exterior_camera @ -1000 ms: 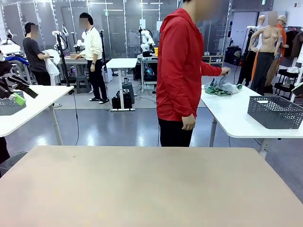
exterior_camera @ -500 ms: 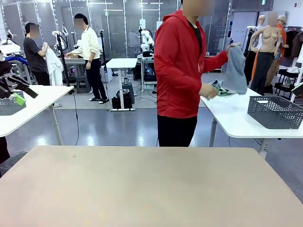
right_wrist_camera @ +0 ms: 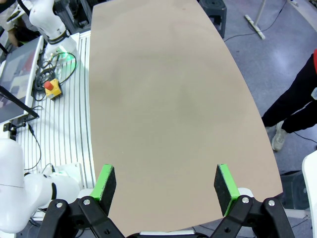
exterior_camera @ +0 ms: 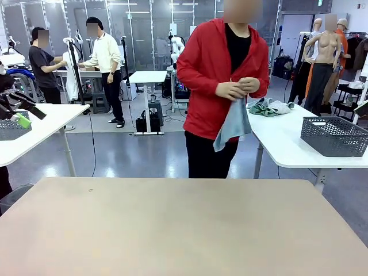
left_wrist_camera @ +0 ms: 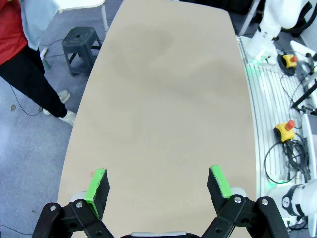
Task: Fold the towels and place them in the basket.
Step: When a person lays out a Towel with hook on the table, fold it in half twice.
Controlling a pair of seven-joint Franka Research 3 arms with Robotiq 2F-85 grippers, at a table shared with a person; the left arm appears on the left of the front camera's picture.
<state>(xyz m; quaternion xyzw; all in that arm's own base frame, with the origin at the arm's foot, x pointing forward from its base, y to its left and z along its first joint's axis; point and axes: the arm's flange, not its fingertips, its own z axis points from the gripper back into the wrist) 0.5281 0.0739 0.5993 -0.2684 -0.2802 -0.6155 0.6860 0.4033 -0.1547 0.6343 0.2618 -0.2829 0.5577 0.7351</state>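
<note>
- My left gripper [left_wrist_camera: 158, 187] hangs over the near end of the beige table [left_wrist_camera: 163, 99]. Its jaws are spread wide, with only bare tabletop between the green pads [left_wrist_camera: 98, 186], and it holds nothing.
- My right gripper [right_wrist_camera: 166, 184] hangs over the same table near its near edge. It is also wide open, and its green pads [right_wrist_camera: 224, 182] grip nothing.
- In the front view the tabletop runs bare from the near edge to the far edge.
- Just beyond the far edge, a little right of the middle, a person [exterior_camera: 221, 69] in a red jacket stands facing me.
- The person's hands [exterior_camera: 231, 90] are together at chest height and pinch the top of the pale blue towel [exterior_camera: 233, 123]. It hangs down in front of the jacket, off every table.
- Farther off on the right stands a white table [exterior_camera: 282, 144]. On its far left part lies a loose heap of cloths [exterior_camera: 269, 107], greenish and pale.
- On the right part of that white table sits the dark grey basket [exterior_camera: 333, 136], upright and well apart from the heap. I cannot tell what is inside it.
</note>
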